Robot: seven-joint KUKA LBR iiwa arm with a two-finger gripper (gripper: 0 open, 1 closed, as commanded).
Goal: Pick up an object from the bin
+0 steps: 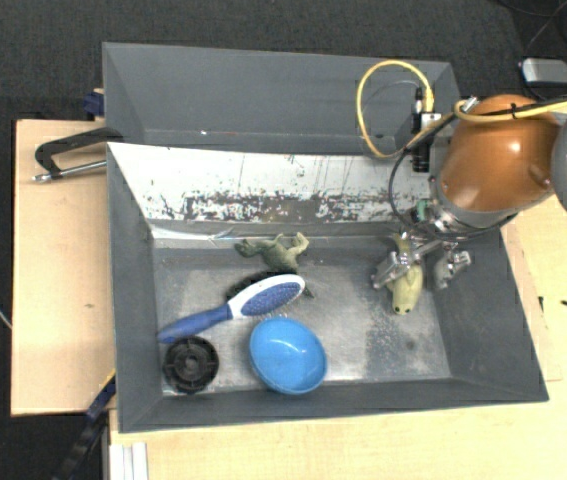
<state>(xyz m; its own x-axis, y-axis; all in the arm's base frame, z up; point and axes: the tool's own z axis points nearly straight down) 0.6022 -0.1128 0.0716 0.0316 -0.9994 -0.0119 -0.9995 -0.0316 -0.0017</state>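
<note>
— Pale lump (407, 290), the yellowish one: where in the bin (263, 98) does it lie?

— On the right part of the floor, not far from the back wall. Let me go across from the left first. In the front left corner sits a black disc (188, 363), round and ribbed, flat on the floor.

— And next to it?

— Just above and to its right lies a blue brush (248, 303), handle pointing down toward the disc, white bristle head facing up. A blue bowl (286, 355) rests just below the brush head, close to the front wall, beside the disc but apart from it.

— Anything further back?

— A green toy (273, 250), a small sprawled figure, lies at the foot of the back wall, just above the brush head.

— Then the lump?

— Yes, well apart from those four, with bare floor between. It lies alone, its long side running roughly front to back. The claw (418, 266) is right over its upper end, down near the floor.

— Is the claw spread or pressed together?

— I cannot tell; the metal parts blur into the lump's top. Above it sits the arm's orange cover (493, 163), over the right wall, with a yellow cable (393, 65) looping beside it.
</note>
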